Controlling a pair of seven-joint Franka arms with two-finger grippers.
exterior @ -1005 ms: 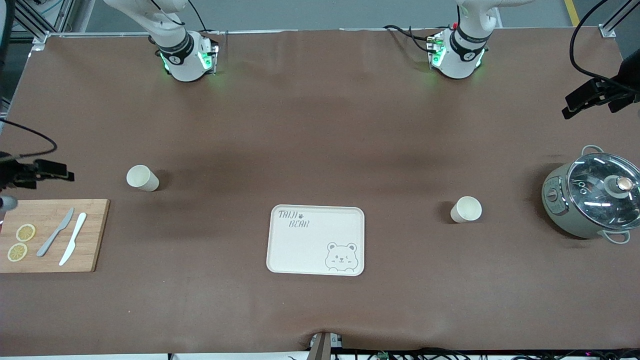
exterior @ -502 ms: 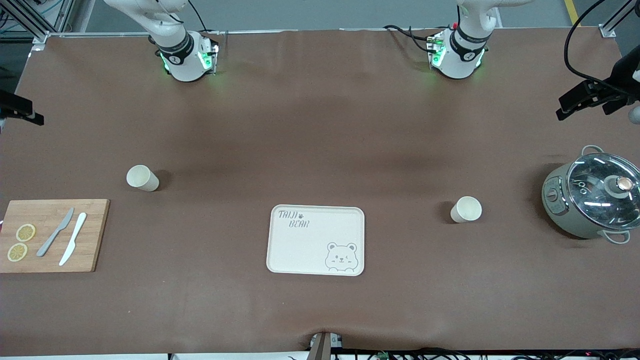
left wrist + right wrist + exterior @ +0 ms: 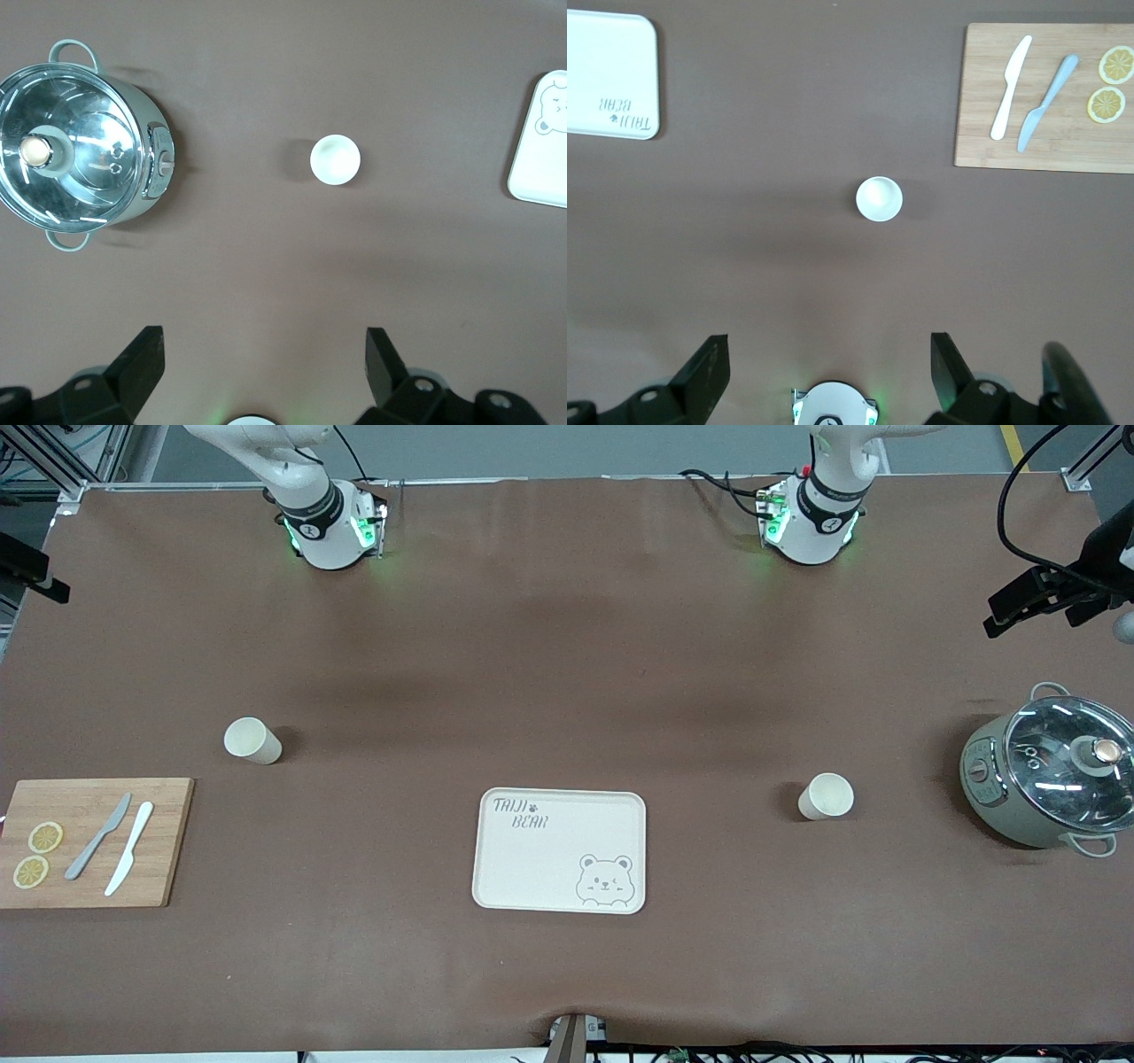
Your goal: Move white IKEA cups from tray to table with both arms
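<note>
A: Starting at the right arm's end of the table, there's a wooden cutting board (image 3: 93, 841) carrying two lemon slices (image 3: 37, 854), a grey knife (image 3: 97, 836) and a white knife (image 3: 129, 849).

B: And the right gripper (image 3: 824, 365)?

A: High over the brown table (image 3: 567, 646), looking straight down from its wrist camera. Its jaws are spread wide, nothing between them. In the front view only a black sliver of it (image 3: 27, 567) shows at the frame's edge.

B: Where's the first cup?

A: One white cup (image 3: 252, 740) stands upright on the bare table, a bit farther from the front camera than the board and just toward the middle from it. The right wrist view has it (image 3: 879, 198) dead centre.

B: Middle of the table?

A: The cream bear-printed tray (image 3: 560, 850), flat and with nothing on it, nearer the front camera than either cup.

B: Moving on toward the left arm's end.

A: The second white cup (image 3: 826, 796) stands upright between the tray and a green pot with a glass lid (image 3: 1050, 779), well apart from both. The left wrist view sees that cup (image 3: 335, 160) too.

B: The left gripper (image 3: 264, 359)?

A: Up in the air over that end of the table, jaws apart and holding nothing. From the front its black body (image 3: 1041, 598) shows above the pot.
</note>
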